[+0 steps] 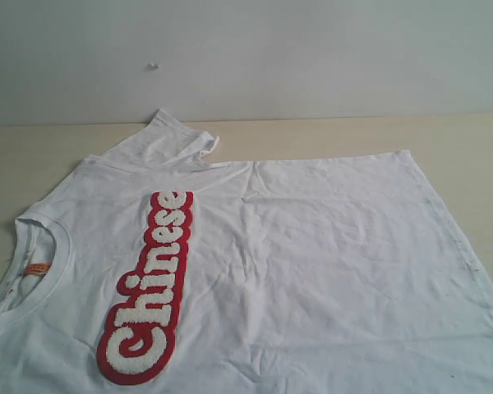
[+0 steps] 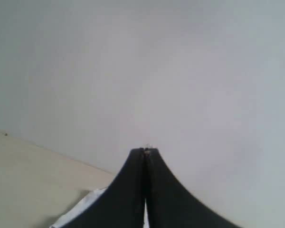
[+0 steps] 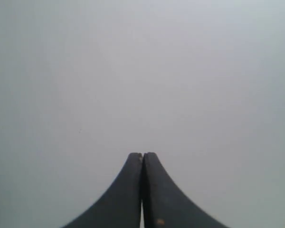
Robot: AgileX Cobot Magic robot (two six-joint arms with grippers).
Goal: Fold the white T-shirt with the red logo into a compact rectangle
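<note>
The white T-shirt (image 1: 312, 263) lies spread flat and wrinkled over the table, collar at the left and hem at the right. Its red logo (image 1: 152, 287) runs as a long strip from the near left toward the far sleeve. An orange neck label (image 1: 38, 268) shows inside the collar. The far sleeve (image 1: 172, 139) sticks out toward the wall. Neither gripper appears in the exterior view. My left gripper (image 2: 145, 151) is shut with nothing in it, pointing at the wall, a corner of the T-shirt (image 2: 80, 209) beside it. My right gripper (image 3: 143, 154) is shut and empty, facing bare wall.
A light wooden table (image 1: 476, 148) carries the shirt, with bare wood along the far edge and at the left. A pale grey wall (image 1: 312, 57) rises right behind the table.
</note>
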